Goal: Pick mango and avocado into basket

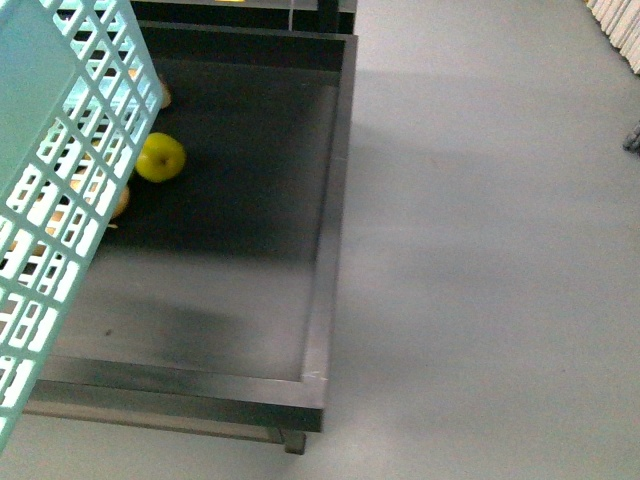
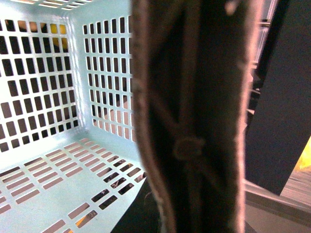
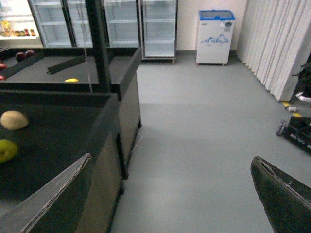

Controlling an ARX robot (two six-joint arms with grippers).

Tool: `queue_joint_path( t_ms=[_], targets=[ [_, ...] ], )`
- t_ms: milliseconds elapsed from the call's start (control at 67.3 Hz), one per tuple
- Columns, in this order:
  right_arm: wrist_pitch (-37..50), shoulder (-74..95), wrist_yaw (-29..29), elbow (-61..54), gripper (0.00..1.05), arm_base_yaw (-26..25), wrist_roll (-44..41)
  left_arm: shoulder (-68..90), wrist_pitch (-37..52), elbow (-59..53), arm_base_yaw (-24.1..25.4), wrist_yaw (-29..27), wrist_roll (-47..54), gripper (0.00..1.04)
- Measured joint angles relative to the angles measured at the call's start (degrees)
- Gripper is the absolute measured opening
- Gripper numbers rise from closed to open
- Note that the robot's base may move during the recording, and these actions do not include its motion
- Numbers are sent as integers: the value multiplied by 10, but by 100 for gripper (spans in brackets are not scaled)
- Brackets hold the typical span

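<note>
The light turquoise basket (image 1: 60,170) hangs tilted at the left of the front view, over the black display bin (image 1: 330,200). In the left wrist view its slotted inside (image 2: 58,160) holds no fruit where I can see. Its brown-grey ribbed handle (image 2: 194,116) fills the middle of that view. My left gripper is shut on the handle, its fingers hidden. A yellow-orange fruit (image 1: 121,202), perhaps the mango, peeks from behind the basket. The avocado is out of view. My right gripper (image 3: 167,199) is open and empty over the grey floor beside the bin.
A yellow-green apple (image 1: 160,157) lies in the bin, also in the right wrist view (image 3: 7,150) near a pale tan fruit (image 3: 13,119). Further off are red apples (image 3: 24,54), glass fridges (image 3: 158,26), a small freezer (image 3: 216,36) and curtains (image 3: 272,43). Grey floor (image 1: 480,250) lies right.
</note>
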Motion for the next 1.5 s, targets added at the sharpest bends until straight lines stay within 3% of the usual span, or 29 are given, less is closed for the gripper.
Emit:
queue_joint_path(
  t_ms=[1501],
  targets=[
    [0,0,1,0,96,0,0,0,0,0,0,1,-1,5]
  ],
)
